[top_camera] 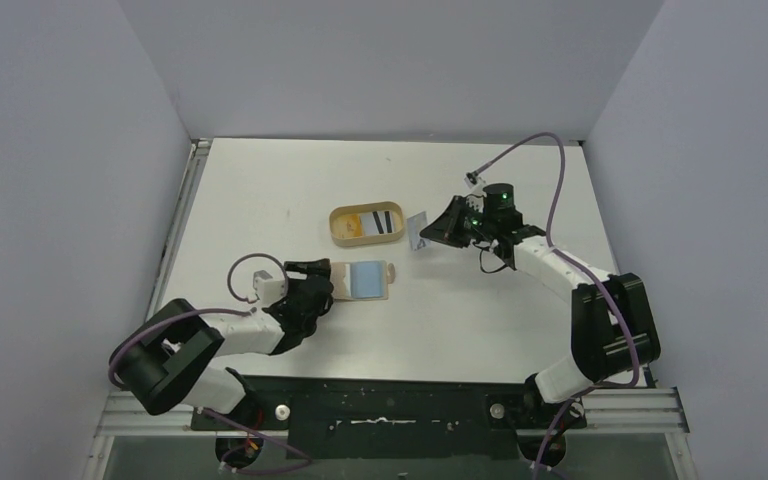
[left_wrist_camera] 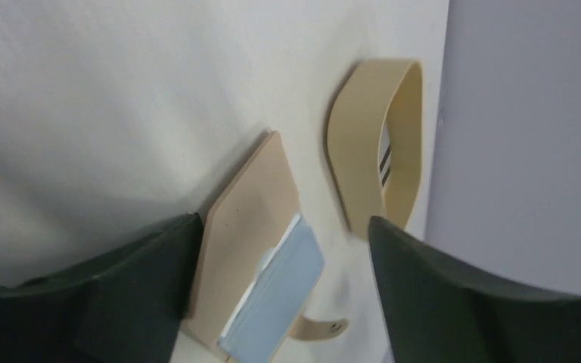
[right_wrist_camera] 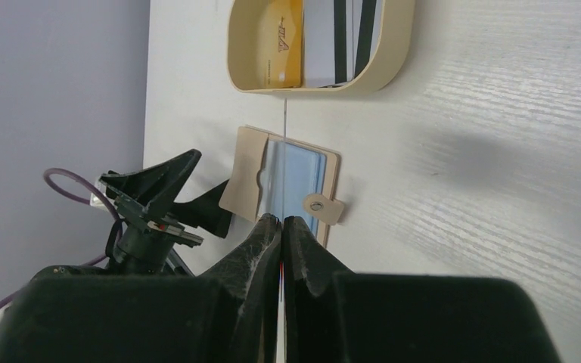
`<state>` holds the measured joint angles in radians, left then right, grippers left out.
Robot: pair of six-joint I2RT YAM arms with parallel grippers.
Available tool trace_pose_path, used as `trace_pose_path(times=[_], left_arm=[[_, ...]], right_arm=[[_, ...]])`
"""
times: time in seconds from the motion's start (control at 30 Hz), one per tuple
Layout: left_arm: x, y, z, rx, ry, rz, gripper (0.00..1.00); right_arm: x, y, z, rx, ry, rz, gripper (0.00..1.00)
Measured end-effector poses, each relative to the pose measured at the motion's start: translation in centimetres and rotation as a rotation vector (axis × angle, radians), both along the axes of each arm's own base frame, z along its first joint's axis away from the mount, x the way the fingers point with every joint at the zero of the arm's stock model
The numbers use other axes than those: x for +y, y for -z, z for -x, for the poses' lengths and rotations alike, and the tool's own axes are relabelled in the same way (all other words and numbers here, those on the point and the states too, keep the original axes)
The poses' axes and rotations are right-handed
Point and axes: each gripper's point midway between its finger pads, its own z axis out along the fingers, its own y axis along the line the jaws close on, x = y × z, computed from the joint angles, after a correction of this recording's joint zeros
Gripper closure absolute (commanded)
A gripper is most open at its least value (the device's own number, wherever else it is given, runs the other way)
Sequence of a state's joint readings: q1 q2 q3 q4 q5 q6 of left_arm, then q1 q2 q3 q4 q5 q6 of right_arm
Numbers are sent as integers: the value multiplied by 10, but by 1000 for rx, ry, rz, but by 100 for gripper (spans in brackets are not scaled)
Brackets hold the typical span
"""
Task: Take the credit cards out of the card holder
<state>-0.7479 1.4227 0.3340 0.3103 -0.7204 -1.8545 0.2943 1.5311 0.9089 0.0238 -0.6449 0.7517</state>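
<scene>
The tan card holder (top_camera: 360, 280) lies open on the table, its light blue inner panel (top_camera: 367, 279) facing up. It also shows in the left wrist view (left_wrist_camera: 246, 208) and the right wrist view (right_wrist_camera: 246, 178). My left gripper (top_camera: 315, 287) is open at the holder's left end, one finger (left_wrist_camera: 147, 280) against its edge. My right gripper (top_camera: 430, 232) is shut on a bluish-grey credit card (top_camera: 418, 232), held on edge just right of the tray. The card shows edge-on as a thin line (right_wrist_camera: 283, 151) between the shut jaws (right_wrist_camera: 281, 221).
An oval tan tray (top_camera: 338, 237) stands behind the holder. It holds a card with yellow-orange print (top_camera: 352, 226) and a white card with black stripes (top_camera: 385, 221). The tray also shows in the wrist views (left_wrist_camera: 359, 162) (right_wrist_camera: 242, 64). Grey walls bound the table.
</scene>
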Motion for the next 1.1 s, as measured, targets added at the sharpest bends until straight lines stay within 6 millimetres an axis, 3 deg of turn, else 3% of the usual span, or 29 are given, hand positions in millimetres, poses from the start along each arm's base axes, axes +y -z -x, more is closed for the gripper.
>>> trace_pose_path(times=[0.07, 0.23, 0.47, 0.7, 0.87, 1.1], left_arm=[[-5, -14, -6, -35, 6, 29, 3], [1, -17, 0, -24, 33, -6, 3], [43, -24, 13, 5, 92, -216, 3], [72, -45, 5, -23, 171, -315, 3], [80, -38, 4, 9, 274, -348, 3], [72, -38, -1, -10, 477, -363, 3]], right_arm=[[-2, 0, -1, -1, 3, 3, 100], [-5, -3, -2, -2, -5, 20, 100], [-6, -17, -16, -46, -18, 35, 100], [-1, -28, -54, -90, -52, 110, 100], [9, -13, -64, -71, -84, 168, 100], [31, 12, -62, -25, -129, 209, 100]])
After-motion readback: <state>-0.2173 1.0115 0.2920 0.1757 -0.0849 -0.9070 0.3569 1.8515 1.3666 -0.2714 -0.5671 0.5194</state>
